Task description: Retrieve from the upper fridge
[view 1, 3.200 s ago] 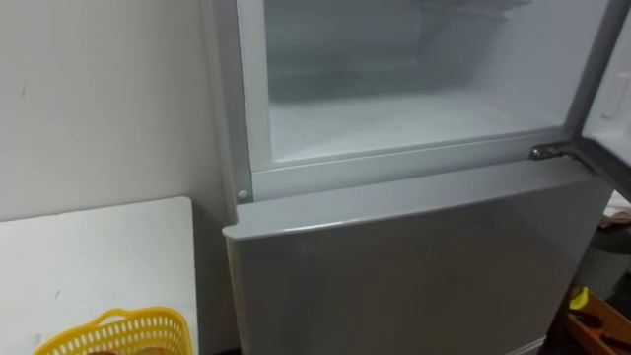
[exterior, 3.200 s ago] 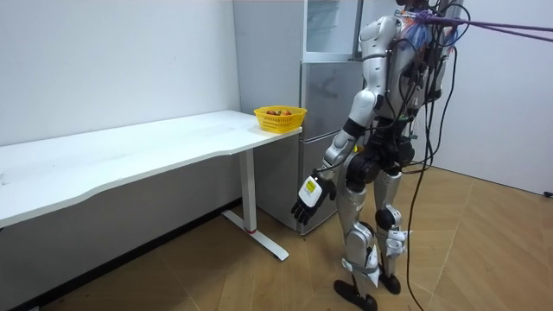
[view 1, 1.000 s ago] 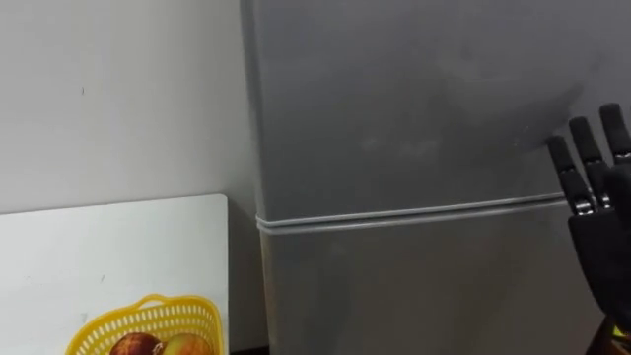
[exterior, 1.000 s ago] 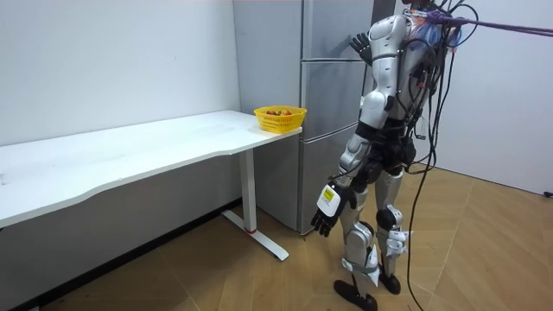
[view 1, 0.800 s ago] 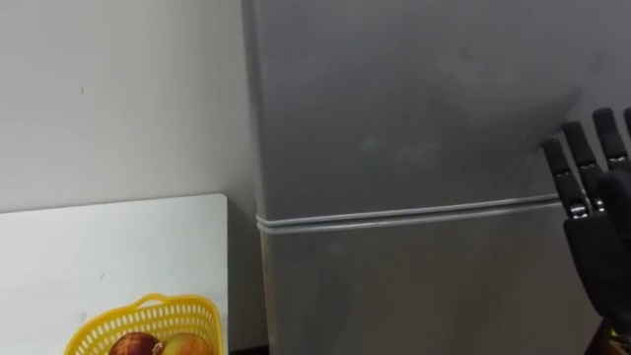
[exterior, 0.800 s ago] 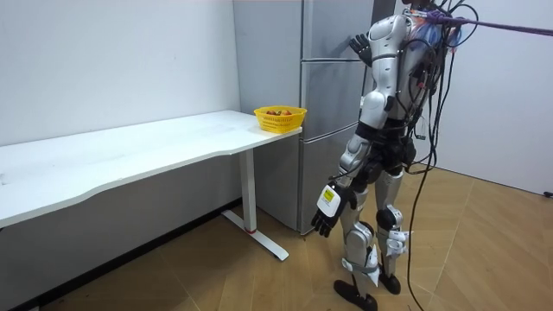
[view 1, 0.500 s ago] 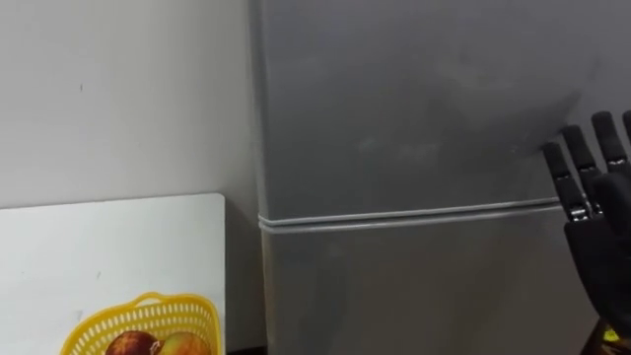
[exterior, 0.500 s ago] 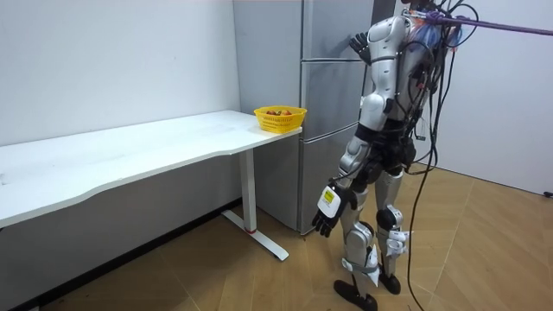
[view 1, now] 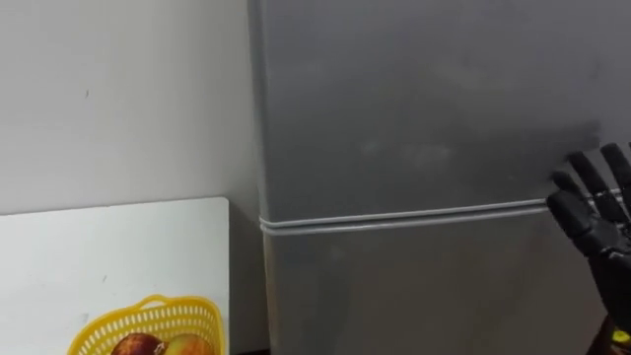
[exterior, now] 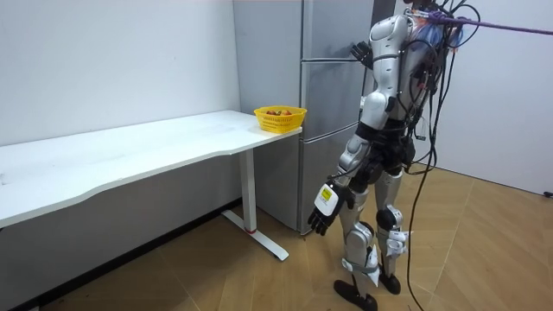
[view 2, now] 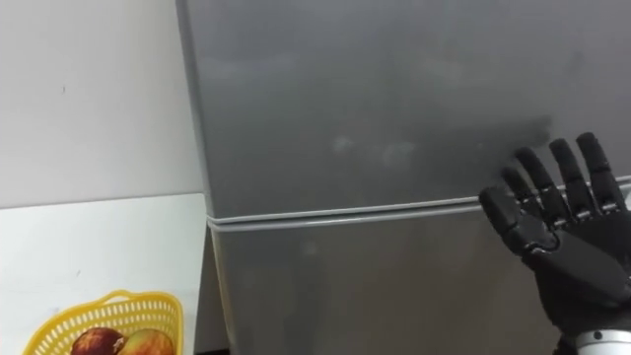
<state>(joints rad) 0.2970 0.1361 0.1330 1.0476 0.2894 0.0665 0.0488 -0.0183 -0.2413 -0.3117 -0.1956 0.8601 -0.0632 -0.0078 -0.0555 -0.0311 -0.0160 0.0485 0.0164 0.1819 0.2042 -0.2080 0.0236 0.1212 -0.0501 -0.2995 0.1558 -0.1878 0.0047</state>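
Observation:
The grey fridge stands before me with its upper door (view 1: 424, 99) and lower door (view 1: 424, 291) both shut, a thin seam between them. My right hand (view 2: 572, 247) is raised at the right, level with that seam, open with straight spread fingers and holding nothing. In the room view the right hand (exterior: 359, 52) is up by the upper door's edge. My left hand (exterior: 321, 212) hangs by my thigh, fingers relaxed and empty. Nothing from inside the fridge is in sight.
A yellow basket (view 1: 148, 330) with fruit sits on the white table's (view 1: 99, 247) corner, just left of the fridge. A white wall runs behind the table. In the room view I stand upright on the wooden floor (exterior: 484, 250), close to the fridge front.
The upper door, open with the bare compartment showing three seconds ago, is now shut. Over the last second my right hand has dropped a little in front of the door.

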